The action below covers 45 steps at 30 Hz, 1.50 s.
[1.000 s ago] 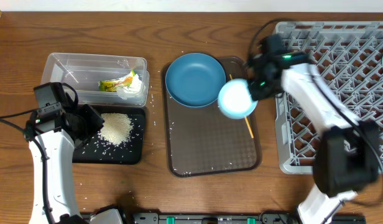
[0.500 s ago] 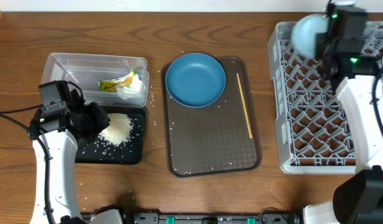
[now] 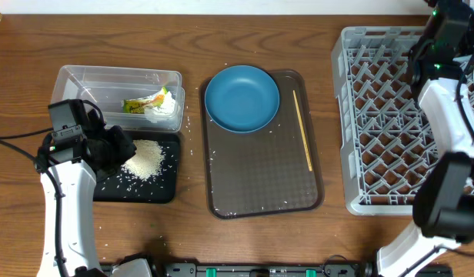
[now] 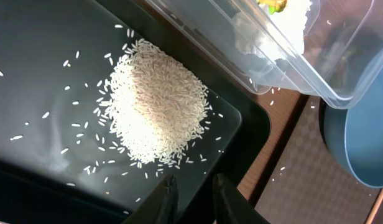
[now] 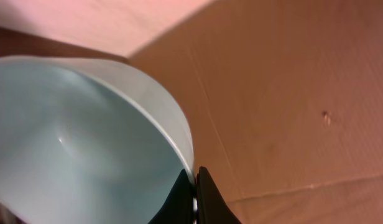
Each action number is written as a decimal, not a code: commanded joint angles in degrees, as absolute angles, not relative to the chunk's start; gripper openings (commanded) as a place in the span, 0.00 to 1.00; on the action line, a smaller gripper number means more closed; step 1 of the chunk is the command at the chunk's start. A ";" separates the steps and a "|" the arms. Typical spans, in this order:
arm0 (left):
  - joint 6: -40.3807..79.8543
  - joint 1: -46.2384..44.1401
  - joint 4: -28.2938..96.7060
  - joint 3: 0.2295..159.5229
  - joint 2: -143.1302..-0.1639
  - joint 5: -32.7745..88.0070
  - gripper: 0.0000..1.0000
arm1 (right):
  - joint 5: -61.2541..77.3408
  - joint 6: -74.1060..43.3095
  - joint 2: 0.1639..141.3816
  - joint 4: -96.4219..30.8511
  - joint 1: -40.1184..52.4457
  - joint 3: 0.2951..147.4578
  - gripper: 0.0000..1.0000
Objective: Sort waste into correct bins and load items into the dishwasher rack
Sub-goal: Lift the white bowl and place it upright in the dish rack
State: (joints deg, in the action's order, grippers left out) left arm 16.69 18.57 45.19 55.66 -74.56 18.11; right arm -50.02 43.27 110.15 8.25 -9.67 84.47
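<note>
Pinching mint-green bowl (image 5: 86, 143) rim, right hand (image 5: 193, 179)

A deep-blue dish (image 3: 242, 98) is sitting at the top end of a brown serving tray (image 3: 260, 185), with a thin wooden stick (image 3: 302, 131) lying lengthwise along the tray's right side. To the left, a clear tub (image 3: 91, 85) is holding a snack wrapper (image 3: 143, 101) and a white tissue (image 3: 168, 111). Just below the tub, a black tray (image 3: 156, 191) is carrying a heap of rice (image 3: 143, 159), with loose grains lying around it. The left arm (image 3: 68, 181) is hanging over the black tray's left edge, and the right arm (image 3: 445, 100) is reaching across the grey rack (image 3: 375, 115) toward the picture's top right corner
</note>
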 commanded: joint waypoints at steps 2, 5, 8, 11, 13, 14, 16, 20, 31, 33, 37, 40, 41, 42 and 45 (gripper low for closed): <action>16.12 18.39 45.34 55.35 -74.04 18.61 0.23 | -59.99 45.52 114.98 13.04 -12.60 84.73 0.01; 16.14 18.39 45.36 55.35 -74.04 18.61 0.23 | -60.40 45.50 117.12 13.72 -12.91 84.73 0.01; 16.14 18.39 45.32 55.35 -74.04 18.61 0.23 | -60.38 45.15 118.87 13.69 -12.88 84.73 0.01; 16.14 18.39 45.36 55.35 -74.04 18.61 0.23 | -60.42 45.06 120.66 13.69 -12.91 84.73 0.01; 16.14 18.39 45.36 55.35 -74.04 18.63 0.23 | -60.34 44.77 121.86 13.72 -12.88 84.73 0.01; 16.14 18.39 45.36 55.35 -74.04 18.63 0.23 | -60.12 44.29 122.10 13.56 -12.80 84.73 0.01; 16.14 18.39 45.36 55.35 -74.04 18.63 0.23 | -59.79 42.11 122.50 12.51 -12.43 84.71 0.01; 16.14 18.39 45.34 55.35 -74.04 18.61 0.23 | -59.55 39.35 122.52 11.29 -11.20 84.71 0.01; 16.14 18.39 45.34 55.35 -74.04 18.61 0.23 | -56.31 28.36 122.52 -3.05 -6.04 84.68 0.24; 16.14 18.39 45.34 55.35 -74.04 18.61 0.23 | -56.45 27.64 122.50 -3.68 -5.80 84.71 0.25; 16.12 18.39 45.34 55.35 -74.04 18.61 0.23 | -56.60 27.62 122.10 -3.75 -5.78 84.71 0.29; 16.14 18.39 45.34 55.35 -74.04 18.61 0.23 | -56.53 25.45 120.46 -4.12 -5.52 84.71 0.33; 16.12 18.39 45.34 55.35 -74.04 18.59 0.23 | -56.51 24.62 119.83 -4.14 -5.37 84.71 0.34; 16.12 18.39 45.32 55.35 -74.04 18.61 0.23 | -55.96 23.97 118.80 -4.12 -5.23 84.71 0.35; 16.12 18.39 45.34 55.35 -74.04 18.61 0.23 | -52.99 23.99 116.14 -4.51 -4.86 84.71 0.39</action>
State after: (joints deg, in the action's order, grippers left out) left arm 16.67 18.57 45.19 55.66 -74.56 18.11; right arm -55.37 26.57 120.73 -4.40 -5.28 84.66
